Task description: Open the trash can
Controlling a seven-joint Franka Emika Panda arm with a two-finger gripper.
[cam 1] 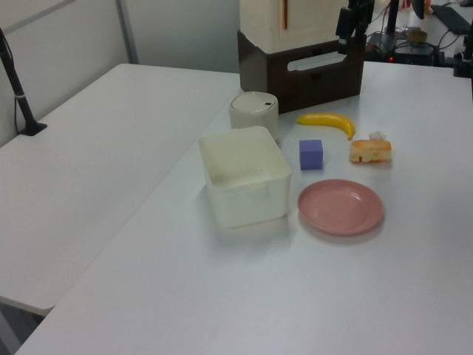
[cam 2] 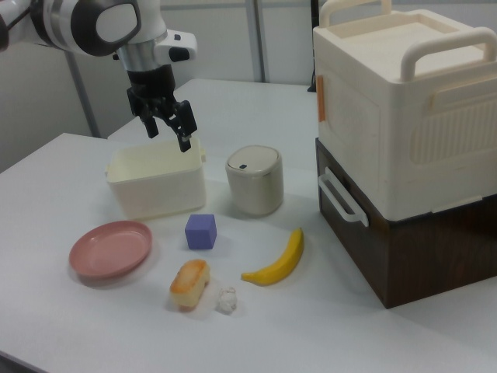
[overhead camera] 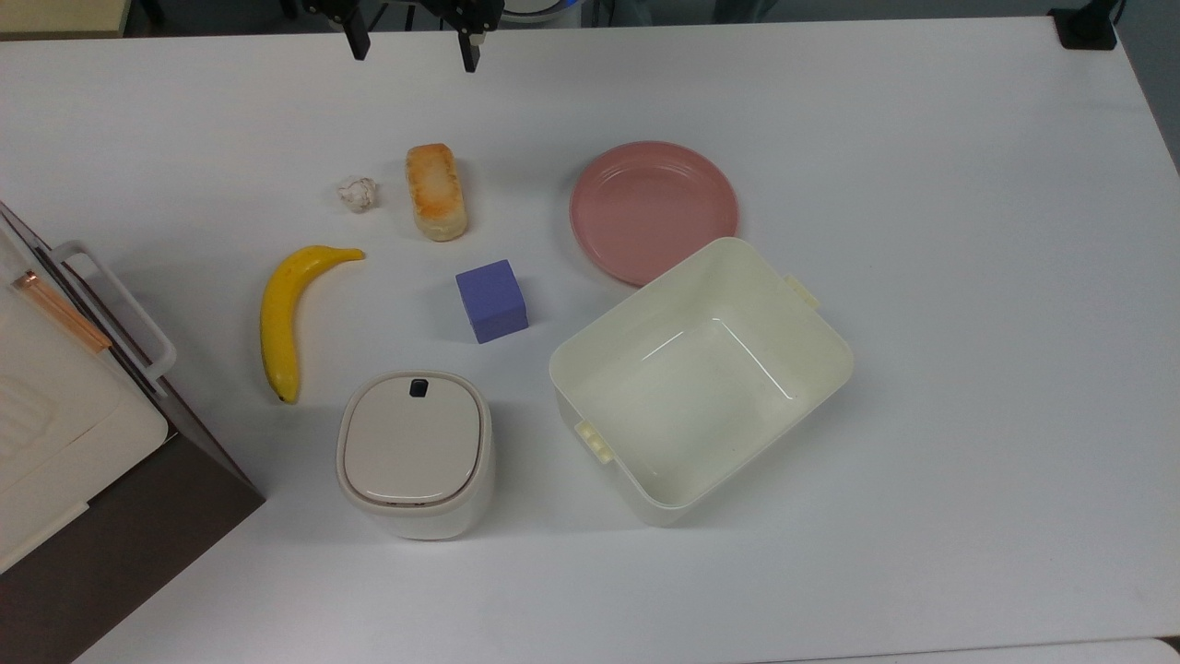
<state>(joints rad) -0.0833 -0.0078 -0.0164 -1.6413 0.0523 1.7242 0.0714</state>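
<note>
the trash can (overhead camera: 415,452), lid shut, sits among the spread, empty jaws, just beside the empty tub (overhead camera: 701,378).

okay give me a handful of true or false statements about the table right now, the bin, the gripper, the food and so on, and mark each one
1. The trash can has its lid shut. True.
2. The gripper is pressing the trash can's button. False: it hangs open, high over the far edge of the table, apart from the bin.
3. The pink plate holds the bread. False: the plate is bare; the bread lies on the table beside a small crumpled white ball.
4. The purple cube sits between the bread and the trash can in the top view. True.
5. The banana lies inside the open tub. False: it lies on the table, on the top view's left of the cube; the tub holds nothing.
</note>
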